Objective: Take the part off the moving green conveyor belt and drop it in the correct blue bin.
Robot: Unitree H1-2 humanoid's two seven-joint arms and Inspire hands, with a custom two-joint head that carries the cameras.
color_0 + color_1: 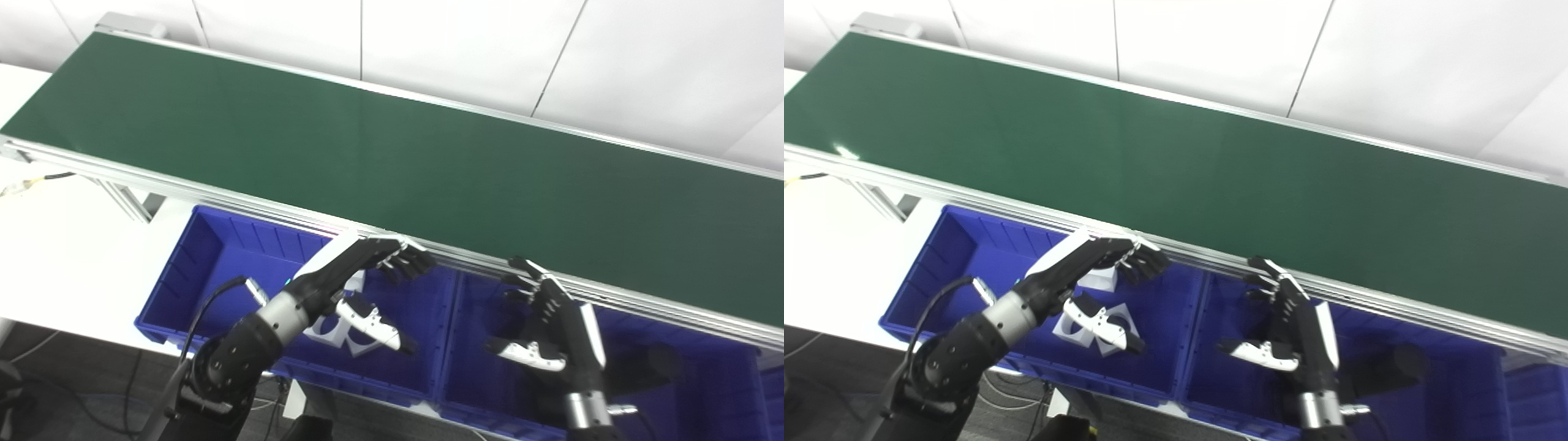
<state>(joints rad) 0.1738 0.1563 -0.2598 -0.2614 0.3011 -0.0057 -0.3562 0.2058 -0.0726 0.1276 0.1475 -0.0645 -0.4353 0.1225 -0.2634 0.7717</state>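
The green conveyor belt runs from upper left to lower right and carries no part in view. My left hand hovers open over the left blue bin, fingers slightly curled near the belt's front rail, holding nothing. White block parts with round holes lie in that bin under the hand. My right hand is open and empty over the middle blue bin, just below the rail. A dark cylindrical part lies in that bin to the hand's right.
The belt's aluminium front rail overhangs the bins' far edges. A white table lies to the left with a yellow cable. A third blue bin's edge shows at far right. White wall panels stand behind the belt.
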